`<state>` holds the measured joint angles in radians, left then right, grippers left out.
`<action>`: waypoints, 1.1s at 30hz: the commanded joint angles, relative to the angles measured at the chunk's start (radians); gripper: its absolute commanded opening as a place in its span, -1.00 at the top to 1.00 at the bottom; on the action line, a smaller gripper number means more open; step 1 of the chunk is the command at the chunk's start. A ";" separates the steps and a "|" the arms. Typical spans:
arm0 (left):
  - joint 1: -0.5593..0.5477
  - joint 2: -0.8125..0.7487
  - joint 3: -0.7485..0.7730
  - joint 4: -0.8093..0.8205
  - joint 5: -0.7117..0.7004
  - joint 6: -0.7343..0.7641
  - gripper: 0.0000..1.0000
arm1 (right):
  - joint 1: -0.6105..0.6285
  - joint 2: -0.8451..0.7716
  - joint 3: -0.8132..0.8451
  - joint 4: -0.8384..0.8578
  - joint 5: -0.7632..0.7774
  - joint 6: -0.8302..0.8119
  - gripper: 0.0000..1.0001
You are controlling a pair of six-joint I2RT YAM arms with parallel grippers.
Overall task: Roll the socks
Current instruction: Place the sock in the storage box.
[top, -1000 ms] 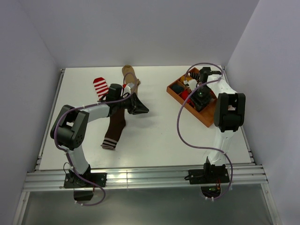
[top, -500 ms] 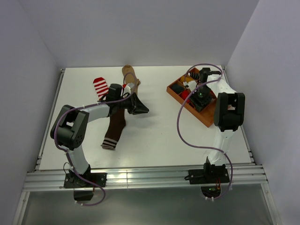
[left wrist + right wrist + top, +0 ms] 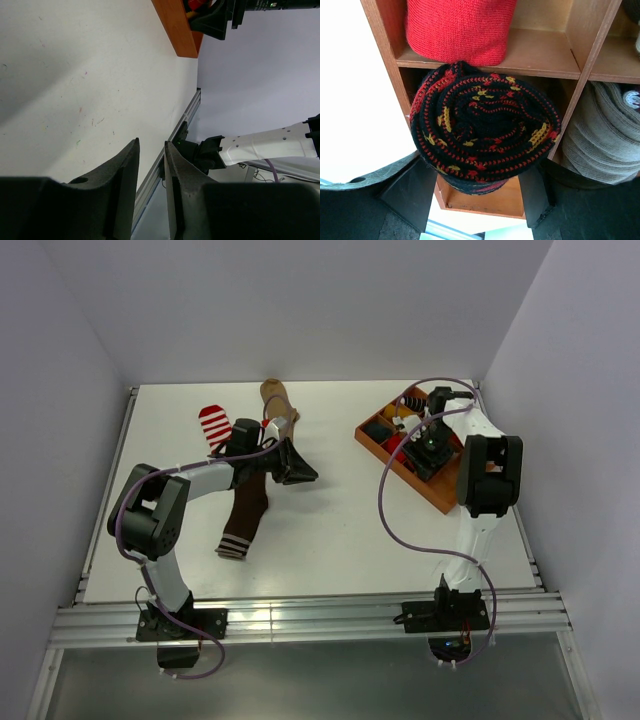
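Note:
A black sock with red and yellow pattern (image 3: 485,130) sits rolled in a compartment of the wooden organizer (image 3: 540,52). My right gripper (image 3: 472,185) stands open over it, one finger at each side of the roll. On the table's left lie a red-and-white striped sock (image 3: 214,426), a tan sock (image 3: 276,400) and a dark brown sock with a striped cuff (image 3: 243,515), all flat. My left gripper (image 3: 300,472) hovers beside the brown sock's upper end. In the left wrist view the left gripper (image 3: 151,142) is slightly open with nothing between its fingers.
The wooden organizer (image 3: 395,462) lies at the back right, angled to the table edge. A rolled red sock (image 3: 457,27) and a rolled grey sock (image 3: 600,135) fill neighbouring compartments. The table's metal rail (image 3: 300,615) runs along the near edge.
The right gripper's jaws have spread wider around the rolled black sock and the wrist has shifted slightly. The left arm and the flat socks have stayed put.

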<state>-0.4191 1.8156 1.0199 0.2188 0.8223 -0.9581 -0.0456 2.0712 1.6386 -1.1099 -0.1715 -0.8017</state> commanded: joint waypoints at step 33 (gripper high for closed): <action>0.003 -0.007 0.028 0.019 0.011 0.021 0.33 | -0.019 0.006 0.118 -0.058 -0.086 0.058 -0.26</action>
<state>-0.4191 1.8160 1.0199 0.2192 0.8223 -0.9577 -0.0589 2.0708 1.7325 -1.1862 -0.2382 -0.7700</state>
